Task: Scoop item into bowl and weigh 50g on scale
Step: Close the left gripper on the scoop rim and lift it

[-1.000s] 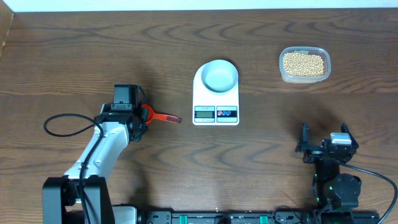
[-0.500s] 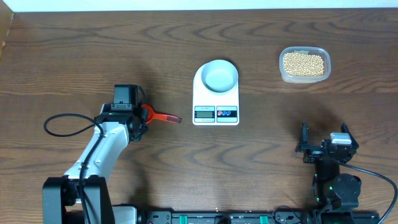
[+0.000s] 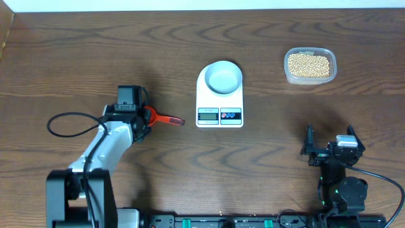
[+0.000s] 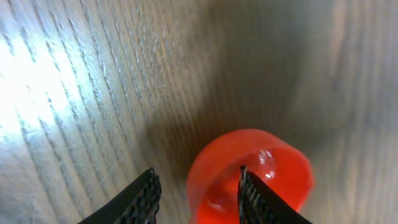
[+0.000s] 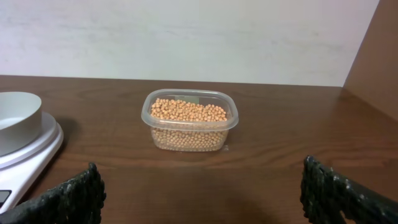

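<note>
The tan-yellow beans [image 3: 309,64] fill a clear plastic tub at the far right, also in the right wrist view [image 5: 189,112]. The pale blue-white bowl [image 3: 223,78] stands empty on the white scale [image 3: 219,101]; both show at the left edge of the right wrist view, the bowl [image 5: 17,118] on the scale [image 5: 31,152]. A red scoop [image 3: 166,118] lies left of the scale, handle pointing right. My left gripper [image 3: 145,116] is open over its cup [image 4: 261,162], one finger inside and one outside the rim [image 4: 196,171]. My right gripper [image 3: 330,131] is open and empty, facing the tub [image 5: 200,186].
The clear tub [image 3: 290,75] stands apart from the scale, at the back right. A black cable [image 3: 63,120] loops in the air left of the left arm. A pale wall rises behind the table's far edge [image 5: 186,37].
The left arm has shifted very slightly to the right; its gripper stays over the scoop. The right arm has not moved.
</note>
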You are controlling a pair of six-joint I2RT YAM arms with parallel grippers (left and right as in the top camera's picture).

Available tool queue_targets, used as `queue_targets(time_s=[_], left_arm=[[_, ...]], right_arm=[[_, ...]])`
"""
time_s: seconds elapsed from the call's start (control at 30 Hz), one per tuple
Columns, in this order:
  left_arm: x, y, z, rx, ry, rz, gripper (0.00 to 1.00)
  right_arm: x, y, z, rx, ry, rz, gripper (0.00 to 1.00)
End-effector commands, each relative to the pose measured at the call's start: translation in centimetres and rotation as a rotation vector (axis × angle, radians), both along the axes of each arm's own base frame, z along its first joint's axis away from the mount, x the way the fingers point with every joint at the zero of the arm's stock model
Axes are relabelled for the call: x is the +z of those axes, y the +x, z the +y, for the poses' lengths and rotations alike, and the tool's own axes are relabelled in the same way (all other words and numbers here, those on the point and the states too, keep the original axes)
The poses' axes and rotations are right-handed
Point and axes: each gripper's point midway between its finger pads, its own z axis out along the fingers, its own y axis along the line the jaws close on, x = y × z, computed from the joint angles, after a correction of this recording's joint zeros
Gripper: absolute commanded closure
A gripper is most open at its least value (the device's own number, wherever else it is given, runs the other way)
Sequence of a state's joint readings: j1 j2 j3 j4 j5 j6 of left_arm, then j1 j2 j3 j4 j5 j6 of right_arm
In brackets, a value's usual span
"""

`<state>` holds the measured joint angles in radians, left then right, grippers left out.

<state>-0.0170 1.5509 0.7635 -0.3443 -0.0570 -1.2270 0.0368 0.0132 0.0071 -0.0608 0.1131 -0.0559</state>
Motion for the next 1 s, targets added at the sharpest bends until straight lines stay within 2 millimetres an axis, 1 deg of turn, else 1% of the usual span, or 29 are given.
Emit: queue_targets(time_s=[0.0,0.17,0.4,0.47,0.57,0.67,0.7,0.73,0.77,0.97], left_arm=[[-1.1,-0.5,-0.2,-0.005,-0.003,0.032,0.57],[-1.4,-0.3,-0.2,-0.006,-0.004,0.032,0.57],[-1.5,-0.4,-0.1,-0.006,-0.003,0.035,0.66],[-1.8,-0.5,-0.2,-0.006,-0.003,0.045,0.69],[-2.3,-0.7,-0.2,-0.007,-0.006,0.061,0.69],[-2.8,-0.8,-0.5,-0.013,-0.024,0.074,0.8],[-2.9,-0.8,-0.6,-0.014,-0.027,0.077,0.81],[-2.9,-0.8,-0.6,-0.014,-0.027,0.079,0.89],[-2.9,-0.8,-0.6,-0.014,-0.027,0.079,0.92],[-2.9,-0.6,-0.8,-0.018,-0.038,0.07,0.92]], right_arm=[[-0.2,0.0,-0.4,-0.02,-0.007,0.006,0.01],[-0.2,0.0,-0.4,-0.02,-0.006,0.006,0.01],[-0.2,0.0,-0.4,-0.02,-0.006,0.006,0.01],[-0.2,0.0,-0.4,-0.02,-0.006,0.006,0.01],[-0.2,0.0,-0.4,-0.02,-0.006,0.006,0.01],[-0.2,0.0,-0.4,-0.02,-0.006,0.006,0.01],[-0.2,0.0,-0.4,-0.02,-0.006,0.006,0.01],[-0.2,0.0,-0.4,-0.02,-0.007,0.006,0.01],[-0.2,0.0,-0.4,-0.02,-0.006,0.006,0.01],[-0.2,0.0,-0.4,-0.02,-0.006,0.006,0.01]])
